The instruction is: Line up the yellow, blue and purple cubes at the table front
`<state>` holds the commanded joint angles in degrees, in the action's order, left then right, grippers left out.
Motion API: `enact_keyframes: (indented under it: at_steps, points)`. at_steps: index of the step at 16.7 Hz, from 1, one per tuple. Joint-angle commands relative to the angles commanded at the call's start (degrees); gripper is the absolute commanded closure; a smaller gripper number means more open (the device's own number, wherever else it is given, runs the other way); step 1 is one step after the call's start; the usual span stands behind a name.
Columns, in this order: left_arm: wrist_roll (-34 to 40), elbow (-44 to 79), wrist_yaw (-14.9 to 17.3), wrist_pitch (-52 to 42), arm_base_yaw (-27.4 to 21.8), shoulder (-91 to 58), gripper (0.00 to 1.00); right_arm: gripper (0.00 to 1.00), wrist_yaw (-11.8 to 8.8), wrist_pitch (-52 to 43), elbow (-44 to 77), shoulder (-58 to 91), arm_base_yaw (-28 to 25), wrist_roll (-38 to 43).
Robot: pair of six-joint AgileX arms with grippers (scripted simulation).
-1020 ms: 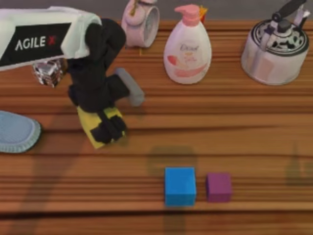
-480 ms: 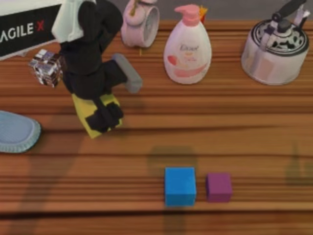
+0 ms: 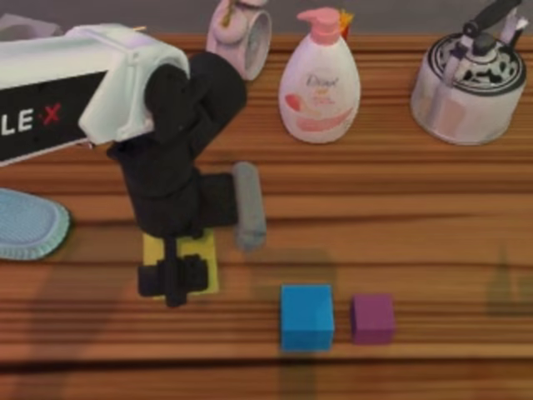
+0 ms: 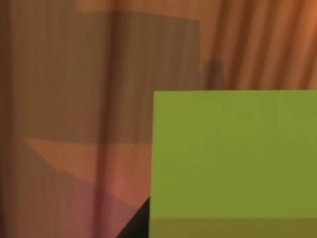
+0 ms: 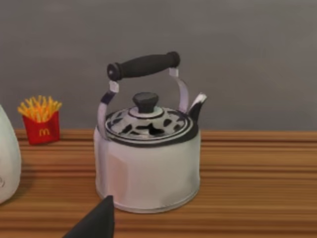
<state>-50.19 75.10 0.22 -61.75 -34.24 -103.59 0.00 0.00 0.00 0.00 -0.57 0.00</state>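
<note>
My left gripper (image 3: 175, 279) is shut on the yellow cube (image 3: 205, 252), whose face fills much of the left wrist view (image 4: 233, 158). It sits left of the blue cube (image 3: 306, 315) and slightly farther back. The smaller purple cube (image 3: 372, 318) stands just right of the blue one, a narrow gap between them, both near the front of the table (image 3: 433, 250). Whether the yellow cube touches the wood I cannot tell. My right gripper (image 5: 96, 223) is outside the top view, parked facing the kettle.
Along the back stand a pink alarm clock (image 3: 241, 33), a white and pink lotion bottle (image 3: 319, 79) and a steel kettle (image 3: 470, 79) (image 5: 148, 158). A blue-grey padded object (image 3: 29, 223) lies at the left edge. A fries box (image 5: 41, 124) stands behind.
My left arm has carried the yellow cube forward, toward the table front and the blue cube. The arm now hides the mirrored cube at the back left. Blue and purple cubes stayed put.
</note>
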Motion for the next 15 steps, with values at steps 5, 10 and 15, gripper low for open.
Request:
enact_keyframes:
  at_steps: [5,10,15]
  points:
    - [-3.44,-3.54,-0.03,0.4,-2.76,3.54,1.0,0.0,0.0,0.0,0.0,0.0,0.0,0.0]
    - [-3.11,-4.93,-0.05,2.67,-2.31,2.5,1.0,0.0,0.0,0.0,0.0,0.0,0.0,0.0]
    - [-3.17,-11.36,0.0,13.82,-2.85,-1.76,1.0,0.0,0.0,0.0,0.0,0.0,0.0,0.0]
